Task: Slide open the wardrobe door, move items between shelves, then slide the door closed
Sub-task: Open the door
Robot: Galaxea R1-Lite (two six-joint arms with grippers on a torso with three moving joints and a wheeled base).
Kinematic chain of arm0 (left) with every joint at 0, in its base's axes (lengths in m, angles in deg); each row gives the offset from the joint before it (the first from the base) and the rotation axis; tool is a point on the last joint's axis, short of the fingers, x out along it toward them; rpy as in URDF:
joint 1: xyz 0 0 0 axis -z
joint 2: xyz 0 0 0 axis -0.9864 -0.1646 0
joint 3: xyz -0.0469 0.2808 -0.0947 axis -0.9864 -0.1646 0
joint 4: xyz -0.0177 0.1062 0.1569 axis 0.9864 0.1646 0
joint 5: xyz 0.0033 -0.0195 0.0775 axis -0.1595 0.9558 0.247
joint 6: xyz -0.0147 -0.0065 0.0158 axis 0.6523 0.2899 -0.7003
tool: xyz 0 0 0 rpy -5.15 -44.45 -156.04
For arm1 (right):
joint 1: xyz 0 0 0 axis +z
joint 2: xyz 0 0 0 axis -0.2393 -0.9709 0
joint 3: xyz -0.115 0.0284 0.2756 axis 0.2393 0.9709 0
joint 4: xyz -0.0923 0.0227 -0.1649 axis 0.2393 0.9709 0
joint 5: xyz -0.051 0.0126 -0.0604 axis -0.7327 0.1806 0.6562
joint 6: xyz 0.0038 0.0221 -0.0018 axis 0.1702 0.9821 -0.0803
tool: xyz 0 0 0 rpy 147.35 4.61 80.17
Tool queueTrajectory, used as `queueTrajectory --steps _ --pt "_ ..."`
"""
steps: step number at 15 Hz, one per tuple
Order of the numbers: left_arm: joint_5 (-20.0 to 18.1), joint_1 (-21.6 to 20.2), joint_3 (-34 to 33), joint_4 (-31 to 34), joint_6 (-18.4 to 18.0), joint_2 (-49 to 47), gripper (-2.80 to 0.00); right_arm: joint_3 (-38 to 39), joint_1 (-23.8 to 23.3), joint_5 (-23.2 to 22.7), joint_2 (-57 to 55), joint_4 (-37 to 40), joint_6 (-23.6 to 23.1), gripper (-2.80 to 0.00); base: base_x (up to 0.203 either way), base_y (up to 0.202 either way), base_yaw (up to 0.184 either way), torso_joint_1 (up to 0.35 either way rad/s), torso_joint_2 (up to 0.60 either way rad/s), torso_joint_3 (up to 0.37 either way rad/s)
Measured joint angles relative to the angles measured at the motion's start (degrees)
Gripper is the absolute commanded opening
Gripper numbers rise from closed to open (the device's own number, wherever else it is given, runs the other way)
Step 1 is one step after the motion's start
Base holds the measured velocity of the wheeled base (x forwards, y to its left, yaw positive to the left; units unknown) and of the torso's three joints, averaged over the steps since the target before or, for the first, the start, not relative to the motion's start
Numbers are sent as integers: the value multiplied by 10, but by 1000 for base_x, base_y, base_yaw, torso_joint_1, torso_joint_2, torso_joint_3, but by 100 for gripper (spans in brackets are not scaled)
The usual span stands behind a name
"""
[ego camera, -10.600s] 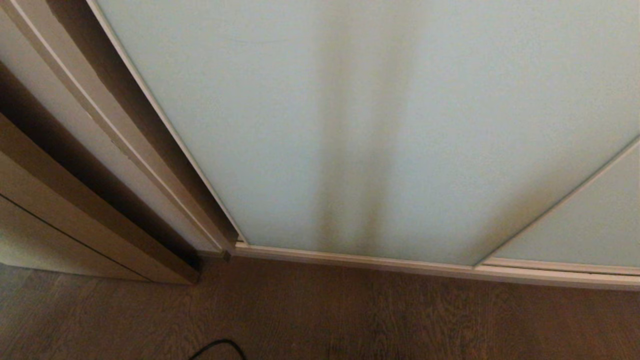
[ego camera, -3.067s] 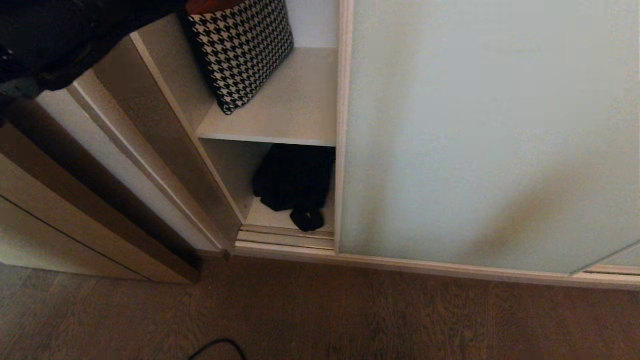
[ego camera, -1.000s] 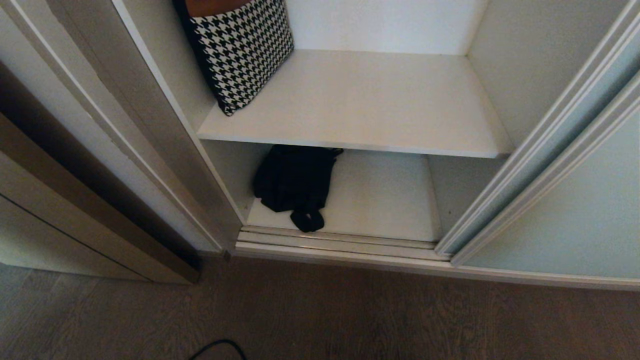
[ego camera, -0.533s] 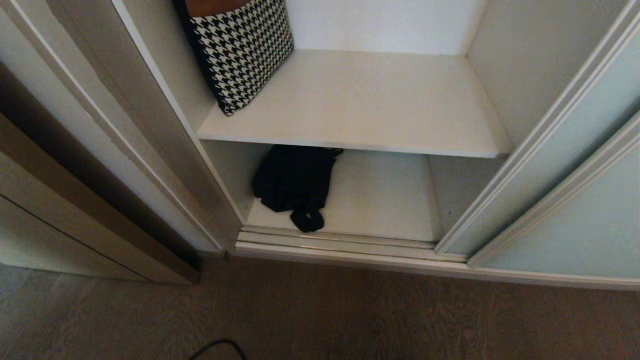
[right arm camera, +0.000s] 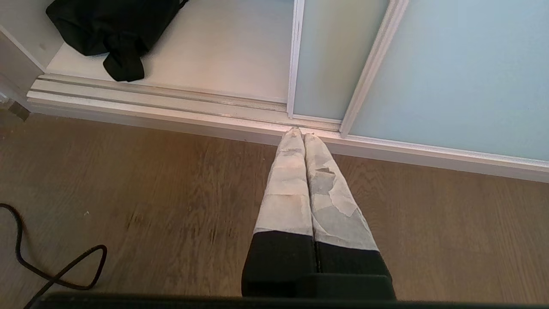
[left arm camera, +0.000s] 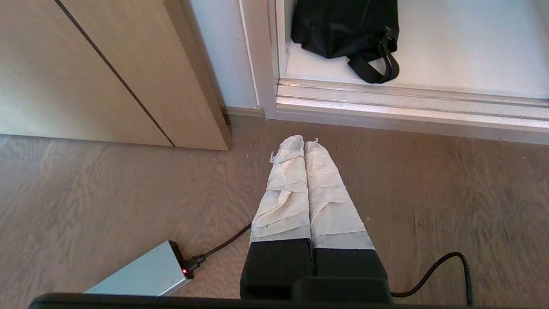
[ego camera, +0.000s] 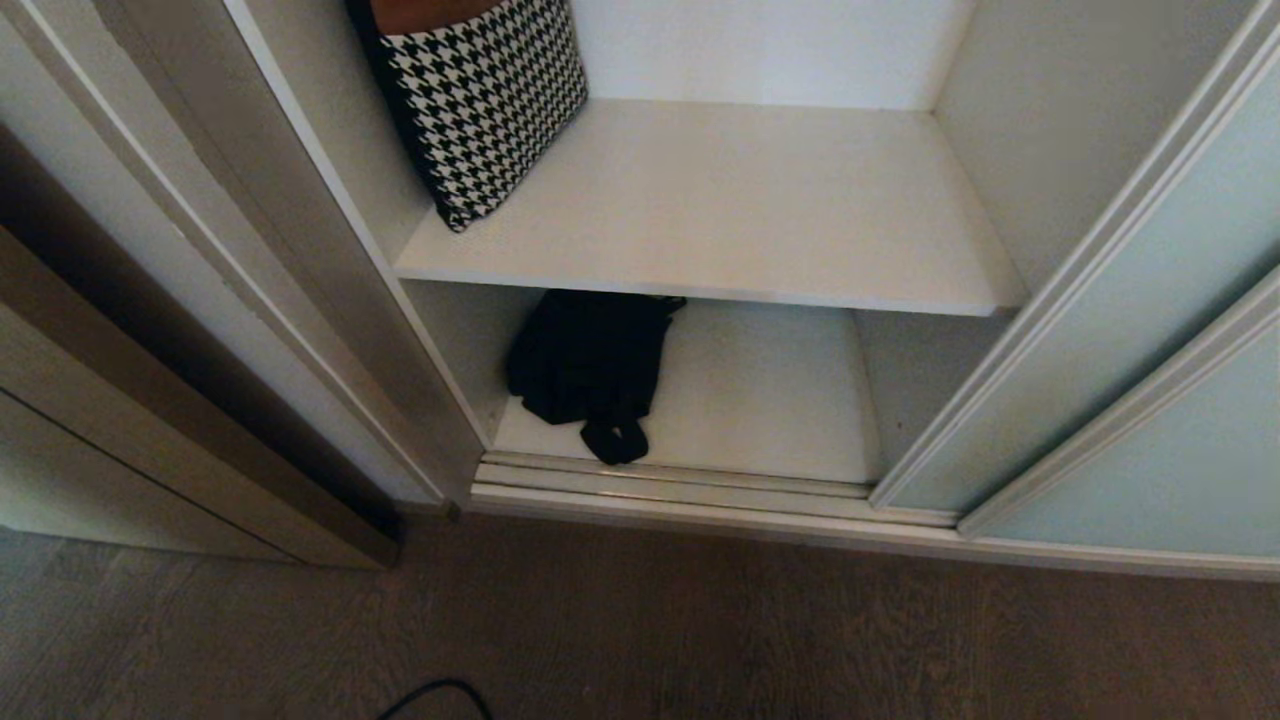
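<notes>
Sliding wardrobe door (ego camera: 1120,330) is sitting slid right, black bag (ego camera: 590,365) lying on the bottom shelf (ego camera: 760,400), and I'm keeping my left claw (left arm camera: 303,143) and right claw (right arm camera: 299,133) clenched, empty, hanging over the floor (ego camera: 700,630).

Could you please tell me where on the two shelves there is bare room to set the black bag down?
The upper shelf is bare from the houndstooth bag at its left across to the right wall. The lower shelf is bare right of the black bag, up to the slid-open door. Both left corners are crowded.
</notes>
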Motion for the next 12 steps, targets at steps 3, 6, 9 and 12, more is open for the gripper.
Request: queueTrajectory --steps 3,6,9,12 --pt "0 0 0 0 2 0 -280 0 0 0 0 0 0 -280 0 0 0 0 0 0" --pt "0 0 0 0 -1 0 -280 0 0 0 0 0 0 -280 0 0 0 0 0 0" --pt "1 0 0 0 1 0 -280 0 0 0 0 0 0 -280 0 0 0 0 0 0" --pt "1 0 0 0 0 0 -280 0 0 0 0 0 0 -280 0 0 0 0 0 0"
